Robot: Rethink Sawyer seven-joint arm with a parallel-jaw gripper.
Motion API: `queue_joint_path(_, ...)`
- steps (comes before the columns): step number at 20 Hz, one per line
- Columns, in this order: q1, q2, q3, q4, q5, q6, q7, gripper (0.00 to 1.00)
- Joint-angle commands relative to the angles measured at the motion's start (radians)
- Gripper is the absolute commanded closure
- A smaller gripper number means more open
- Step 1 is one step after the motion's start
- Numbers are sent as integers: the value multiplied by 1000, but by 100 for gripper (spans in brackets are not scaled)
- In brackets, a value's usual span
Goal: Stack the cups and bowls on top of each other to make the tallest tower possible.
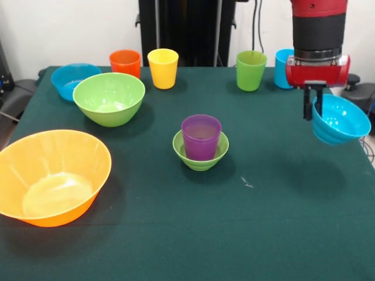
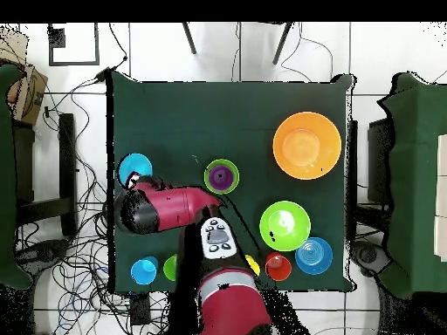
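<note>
Overhead view hides most of my gripper (image 1: 312, 108) under the arm; from the front I see its fingers pinching the rim of the small ribbed blue bowl (image 1: 340, 120), held tilted above the green cloth's (image 1: 176, 234) edge.

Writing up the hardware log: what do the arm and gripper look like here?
The arm is glossy red with a black ribbed band and a silver ring above the wrist. The gripper has a boxy red body and thin, dark jaws. From overhead, a grey panel with dark buttons sits on the arm.
</note>
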Motion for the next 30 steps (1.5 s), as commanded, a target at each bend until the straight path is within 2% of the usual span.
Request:
queue_joint_path(1, -135, -50, 276, 131, -121, 133, -168, 100)
queue_joint_path(11, -339, -99, 452, 195, -227, 188, -249, 100)
queue_joint_path(16, -480, -54, 537, 180, -314, 245, -346, 100)
queue_joint_path(23, -614, 20, 608, 116, -438, 331, -461, 100)
queue_joint_path(30, -715, 48, 667, 89, -467, 440, -558, 100)
